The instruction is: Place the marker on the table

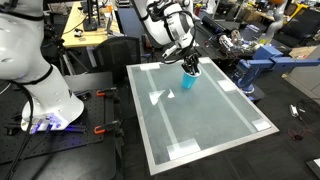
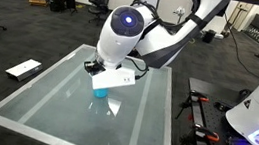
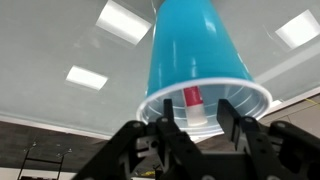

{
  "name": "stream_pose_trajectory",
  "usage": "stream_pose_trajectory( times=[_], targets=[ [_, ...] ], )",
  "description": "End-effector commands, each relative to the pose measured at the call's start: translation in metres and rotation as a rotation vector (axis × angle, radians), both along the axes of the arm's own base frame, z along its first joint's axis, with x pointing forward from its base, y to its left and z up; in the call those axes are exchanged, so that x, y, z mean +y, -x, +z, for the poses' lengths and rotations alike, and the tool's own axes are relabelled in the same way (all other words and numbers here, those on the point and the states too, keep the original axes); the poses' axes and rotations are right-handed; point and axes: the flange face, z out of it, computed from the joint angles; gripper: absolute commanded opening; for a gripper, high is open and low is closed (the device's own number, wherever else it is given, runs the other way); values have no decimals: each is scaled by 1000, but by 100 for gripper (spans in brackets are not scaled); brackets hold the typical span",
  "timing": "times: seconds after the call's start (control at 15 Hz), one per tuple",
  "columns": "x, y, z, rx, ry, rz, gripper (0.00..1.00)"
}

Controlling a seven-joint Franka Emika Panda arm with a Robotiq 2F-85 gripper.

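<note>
A light-blue cup (image 1: 189, 81) stands on the pale grey-green table (image 1: 205, 135) near its far edge; it also shows in an exterior view (image 2: 101, 92) under the arm. In the wrist view the cup (image 3: 190, 50) fills the middle. The marker (image 3: 192, 103), red with a whitish part, stands inside it. My gripper (image 3: 197, 128) sits right at the cup's mouth, with one finger on each side of the marker and a gap on both sides. It is open. In both exterior views the gripper (image 1: 190, 66) (image 2: 109, 79) hides the marker.
The robot's white base (image 1: 40, 85) stands beside the table. A yellowish wooden workbench (image 1: 85, 35) is behind it. Blue equipment (image 1: 255, 66) sits past the table's far side. White reflections of ceiling lights show on the tabletop. A white board (image 2: 23, 69) lies on the floor.
</note>
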Motion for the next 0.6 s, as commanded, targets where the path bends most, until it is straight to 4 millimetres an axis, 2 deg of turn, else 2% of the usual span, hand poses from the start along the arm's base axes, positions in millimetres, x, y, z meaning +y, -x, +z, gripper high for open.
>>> stream_pose_trajectory(
  times=[0.0,0.2,0.33,0.53],
  targets=[
    [2,-6,2,10,27,-6,23],
    [7,-4,3,8,39,-1,1],
    [15,1,6,1,53,6,5],
    [27,9,11,-11,75,19,5]
  ],
)
